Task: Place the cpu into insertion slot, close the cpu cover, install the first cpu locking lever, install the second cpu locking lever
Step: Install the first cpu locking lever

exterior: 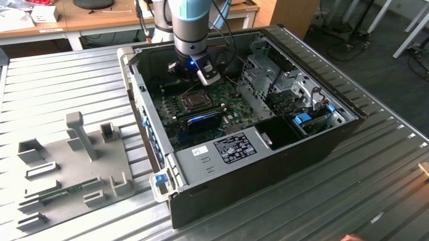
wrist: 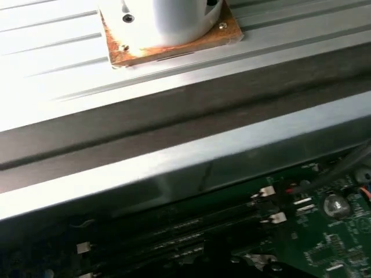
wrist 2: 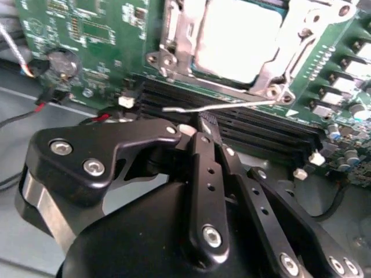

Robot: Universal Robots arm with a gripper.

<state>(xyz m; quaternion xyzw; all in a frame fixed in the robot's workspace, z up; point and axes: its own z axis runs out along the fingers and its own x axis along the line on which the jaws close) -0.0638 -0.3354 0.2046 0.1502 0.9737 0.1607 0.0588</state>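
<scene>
Item: black two-fingered gripper [wrist 2: 207, 124], jaws pressed together with nothing seen between them, the ribbed tip held low inside an open dark computer case [exterior: 322, 145]. Just beyond the jaw tips lay a thin silvery wire locking lever [wrist 2: 220, 106]. It stretched across the long black memory slots [wrist 2: 261, 130] that sat directly ahead of the jaws, and contact between tip and lever could not be told. Further beyond the jaws, past the lever, was the cpu [wrist 2: 237, 40]: a small square chip with a pale, silvery-tan, flat and unmarked face, seated in place. The cpu cover [wrist 2: 179, 43], a thin silvery metal frame with a large square window, lay flat around the chip, its screw-headed corners nearest the jaws. The face of the chip showed through the window. In the exterior view the insertion slot [exterior: 195, 100] appeared as a dark square with a metal rim, directly below the gripper. The green circuit board [wrist 2: 98, 40] surrounded the socket. It carried a round coin battery [wrist 2: 61, 62] off to one side of the jaws, well apart from them. The case rested on a ribbed silvery metal table [exterior: 60, 75]. A grey fixture plate [exterior: 60, 155] with upright blocks lay on that table, well apart from the jaws, at the exterior view's left.
</scene>
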